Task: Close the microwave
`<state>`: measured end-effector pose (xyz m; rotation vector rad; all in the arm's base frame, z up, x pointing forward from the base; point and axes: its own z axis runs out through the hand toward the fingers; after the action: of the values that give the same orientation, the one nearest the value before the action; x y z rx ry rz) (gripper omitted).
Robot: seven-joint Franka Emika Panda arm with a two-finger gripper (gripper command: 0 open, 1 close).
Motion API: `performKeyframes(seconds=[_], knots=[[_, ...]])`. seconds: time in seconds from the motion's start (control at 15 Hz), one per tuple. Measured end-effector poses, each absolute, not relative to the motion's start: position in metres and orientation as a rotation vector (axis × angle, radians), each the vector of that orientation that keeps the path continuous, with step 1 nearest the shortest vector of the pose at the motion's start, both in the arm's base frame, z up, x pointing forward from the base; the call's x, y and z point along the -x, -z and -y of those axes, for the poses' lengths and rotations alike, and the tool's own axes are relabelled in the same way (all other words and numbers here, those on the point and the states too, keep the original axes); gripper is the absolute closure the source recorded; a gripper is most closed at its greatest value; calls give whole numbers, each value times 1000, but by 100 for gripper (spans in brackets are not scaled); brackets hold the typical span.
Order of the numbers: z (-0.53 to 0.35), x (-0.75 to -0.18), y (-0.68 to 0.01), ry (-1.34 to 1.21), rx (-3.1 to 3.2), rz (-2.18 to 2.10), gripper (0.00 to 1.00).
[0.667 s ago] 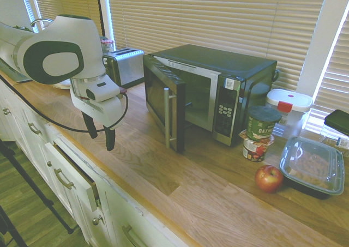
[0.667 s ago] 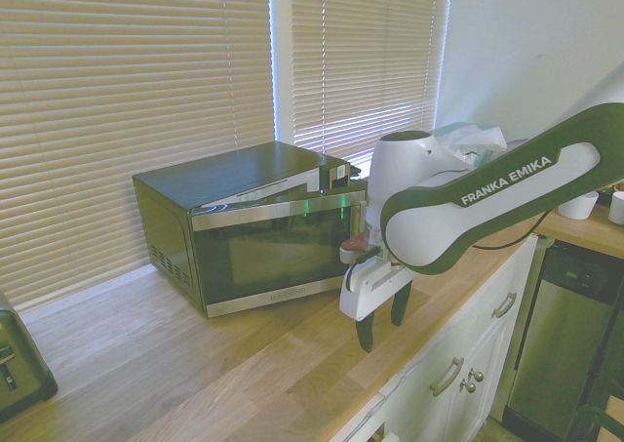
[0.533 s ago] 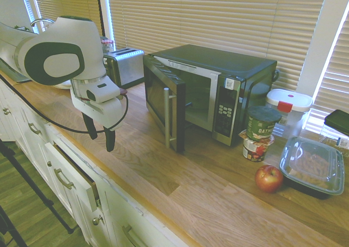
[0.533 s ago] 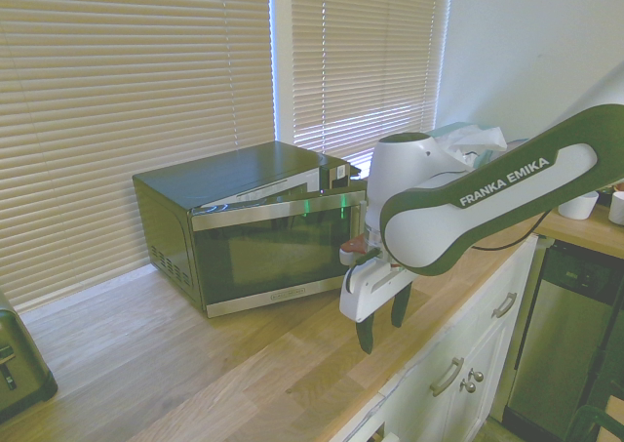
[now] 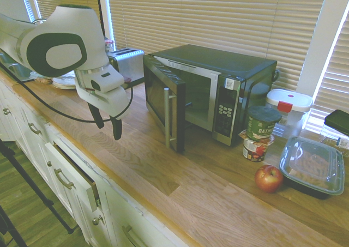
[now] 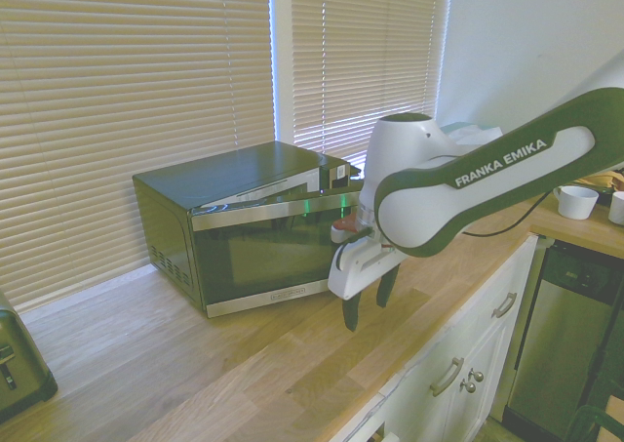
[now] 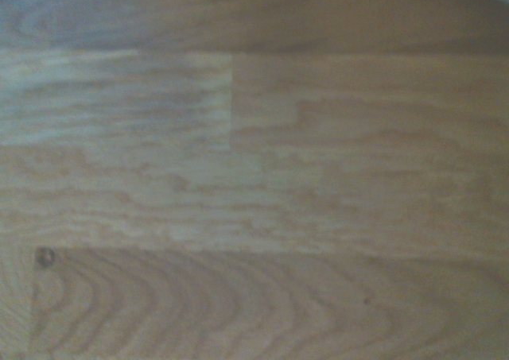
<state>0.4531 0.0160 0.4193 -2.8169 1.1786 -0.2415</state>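
Plates are sitting behind my hand, window side, out of the door's path. A drawer is standing partly out below the table edge; I'm treating it as a snag risk if I swing low.

My hand is hovering over the table, fingers spread, pinching nothing, tips pointing down. The toaster is sitting window side of my hand, near the door's hinge side, so I'm counting it as an obstacle for a wide sweep.

The microwave is sitting ahead of my hand, toward the window. Its door is hanging ajar, outer face toward me, with the bar handle on the free edge. That's putting me on the pushing side, not touching. No grasp is needed, I'm judging: next move is bringing the fingers against the outer face near the handle, where leverage is best, and pushing toward the cavity. Too near the hinge and I'm risking a stall or shoving the whole box.

Stacked cups, an apple, a lidded tub and a food box are resting farther ahead, past the button panel, apparently outside the door's swing.
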Motion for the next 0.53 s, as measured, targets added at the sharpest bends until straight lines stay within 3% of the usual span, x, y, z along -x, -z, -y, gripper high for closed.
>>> performKeyframes(seconds=[0.53], knots=[[-15,-515,-486,329,2782,-1089,0]])
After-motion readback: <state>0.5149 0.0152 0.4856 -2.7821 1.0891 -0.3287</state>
